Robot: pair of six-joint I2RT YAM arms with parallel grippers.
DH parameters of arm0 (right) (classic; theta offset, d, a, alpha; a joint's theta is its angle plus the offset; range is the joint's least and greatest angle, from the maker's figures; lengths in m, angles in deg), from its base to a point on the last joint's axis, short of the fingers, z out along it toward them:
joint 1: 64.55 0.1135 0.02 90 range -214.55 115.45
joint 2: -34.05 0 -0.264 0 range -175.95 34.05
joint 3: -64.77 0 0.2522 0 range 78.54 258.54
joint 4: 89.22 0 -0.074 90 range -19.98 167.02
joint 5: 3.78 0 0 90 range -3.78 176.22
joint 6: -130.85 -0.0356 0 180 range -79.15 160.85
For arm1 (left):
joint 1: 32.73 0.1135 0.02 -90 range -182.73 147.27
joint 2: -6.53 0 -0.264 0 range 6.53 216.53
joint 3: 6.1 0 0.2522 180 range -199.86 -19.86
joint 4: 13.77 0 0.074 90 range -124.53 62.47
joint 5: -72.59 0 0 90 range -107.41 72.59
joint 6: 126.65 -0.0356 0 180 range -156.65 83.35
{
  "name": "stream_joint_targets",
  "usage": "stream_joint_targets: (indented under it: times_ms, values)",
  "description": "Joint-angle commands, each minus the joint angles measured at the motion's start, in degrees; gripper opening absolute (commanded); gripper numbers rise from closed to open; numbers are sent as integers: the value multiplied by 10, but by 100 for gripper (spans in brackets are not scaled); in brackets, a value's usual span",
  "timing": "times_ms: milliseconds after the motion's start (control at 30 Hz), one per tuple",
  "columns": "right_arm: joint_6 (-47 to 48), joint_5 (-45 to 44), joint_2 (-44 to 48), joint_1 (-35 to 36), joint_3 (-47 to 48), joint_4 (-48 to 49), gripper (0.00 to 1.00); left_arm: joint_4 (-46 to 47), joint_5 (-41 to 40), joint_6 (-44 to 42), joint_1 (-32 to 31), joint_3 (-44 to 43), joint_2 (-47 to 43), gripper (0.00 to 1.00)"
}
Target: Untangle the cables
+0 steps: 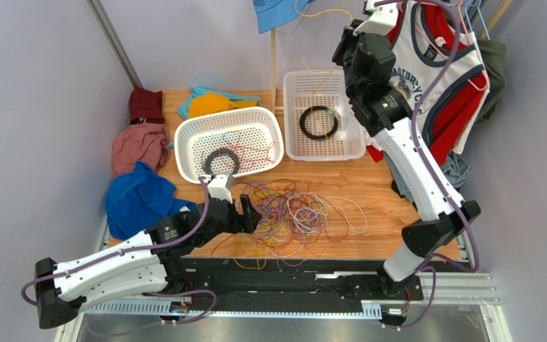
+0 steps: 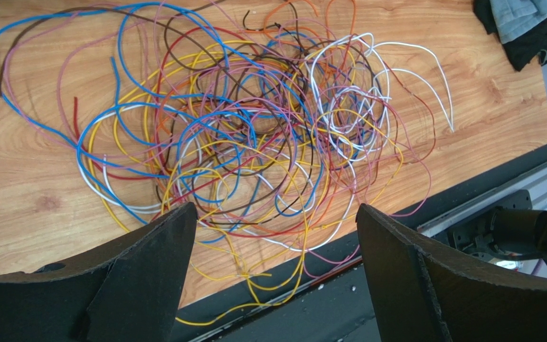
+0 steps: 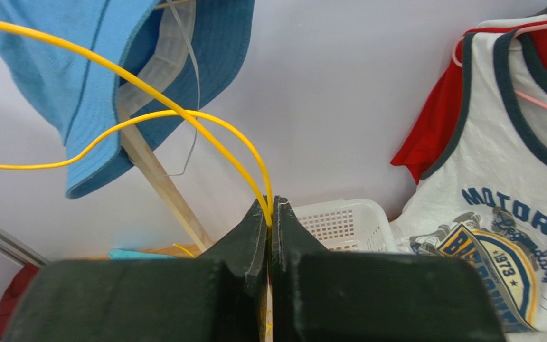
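Observation:
The cables (image 1: 290,214) lie in a messy many-coloured knot on the wooden table near its front edge. In the left wrist view the knot (image 2: 255,135) spreads ahead of my fingers, and some yellow strands hang over the black front rail. My left gripper (image 1: 251,214) is low at the knot's left side, open and empty (image 2: 275,214). My right gripper (image 1: 351,35) is raised high at the back over the right basket. It is shut (image 3: 271,208) on a yellow cable (image 3: 183,117) that loops up to the left past a blue hat.
A white basket (image 1: 269,125) at the back left holds a black coil (image 1: 221,160) and a few red wires. A second white basket (image 1: 294,114) holds another black coil (image 1: 318,122). Clothes are piled at the left (image 1: 137,199). A hat (image 1: 276,13), a wooden pole (image 1: 274,64) and a jersey (image 1: 433,71) stand at the back.

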Motion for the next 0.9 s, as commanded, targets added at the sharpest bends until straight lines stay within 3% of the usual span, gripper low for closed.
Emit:
stream_joint_targets:
  times_ms: [0, 200, 467, 533, 567, 667, 767, 867]
  values:
    - [2, 27, -44, -21, 43, 84, 0, 49, 11, 17, -1, 25, -10, 91]
    - [-36, 32, -116, -57, -25, 106, 0, 62, -1, 7, -1, 45, -22, 91]
    - [-114, 75, -259, -105, 3, -38, 0, 62, -5, -6, -1, 57, -19, 91]
    - [-115, 113, -276, -113, 35, -86, 14, 62, -9, -6, -1, 58, -20, 91]
    - [-117, 106, -278, -113, 38, -98, 37, 60, -9, -7, -1, 58, -19, 91]
    - [-119, 99, -243, -113, 7, -97, 73, 55, -9, -6, -1, 53, -19, 91]
    - [-122, 93, -206, -113, -30, -97, 85, 48, -12, -5, -1, 46, -21, 91]
    - [-147, 105, -140, -113, -89, -93, 87, 41, -20, -9, -1, 34, -24, 91]
